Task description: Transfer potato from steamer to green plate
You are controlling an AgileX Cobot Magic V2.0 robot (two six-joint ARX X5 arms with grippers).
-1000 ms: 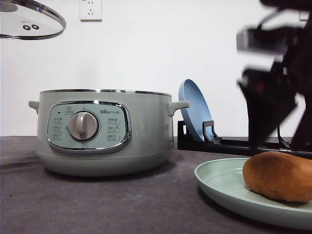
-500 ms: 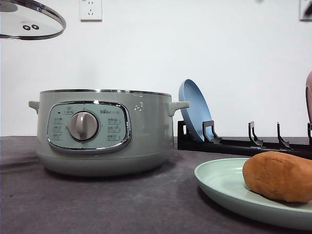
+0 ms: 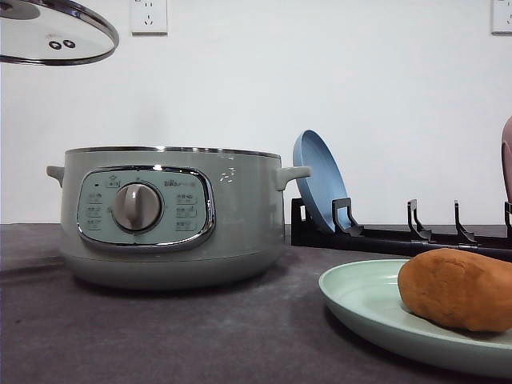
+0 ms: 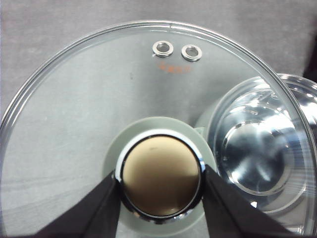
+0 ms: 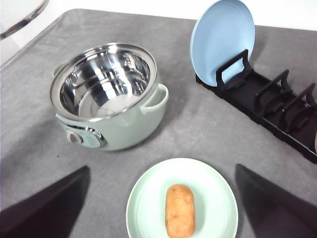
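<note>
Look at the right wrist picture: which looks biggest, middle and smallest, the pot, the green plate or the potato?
1. Steamer
2. Green plate, a bit smaller, though nearer the camera
3. Potato, clearly smallest

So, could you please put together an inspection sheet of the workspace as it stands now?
Surface: grey table, matte.
Potato: lying in the middle of the green plate, free of any gripper.
Steamer: lid off, steel bowl looks empty.
Lid: glass, held in the air above and to the left of the steamer.
Clutter: blue plate standing on edge in a black rack; pink one at the right end; slots between bare.
Left gripper: shut on the lid's knob.
Right gripper: open, high above the green plate.
Cables: nothing seen.
Surroundings: white wall, wall sockets.
</note>
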